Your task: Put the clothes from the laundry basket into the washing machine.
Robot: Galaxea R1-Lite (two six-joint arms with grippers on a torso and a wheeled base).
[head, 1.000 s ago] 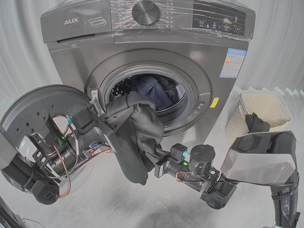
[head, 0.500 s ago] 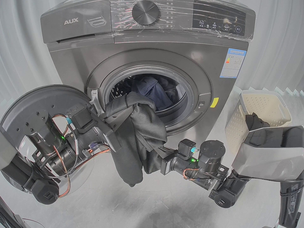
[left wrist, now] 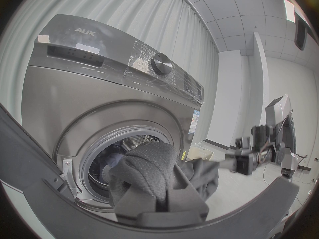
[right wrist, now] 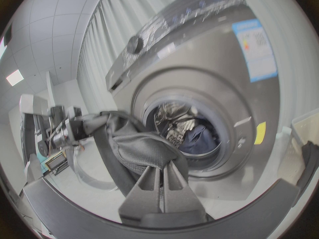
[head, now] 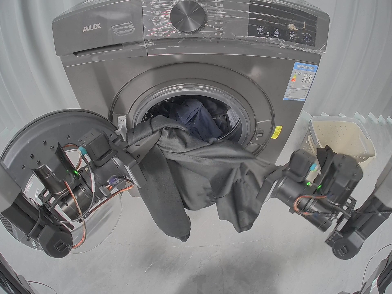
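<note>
— Left gripper point(head: 138, 140), how is it logged?
— Clamped on dark garment point(head: 196, 164). One end is pinched just in front of the drum opening point(head: 243, 117), beside the open door point(head: 49, 135).
— Right gripper point(head: 266, 177)?
— Closed on the same garment's other end, held out near the laundry basket point(head: 347, 133). Cloth is stretched between both grippers across the front of the washing machine point(head: 183, 66). Two folds are seen hanging toward the floor.
— Anything in the drum?
— Blue clothing point(head: 198, 117) is seen inside. One dark item point(head: 325, 155) is draped over the basket's near rim.
</note>
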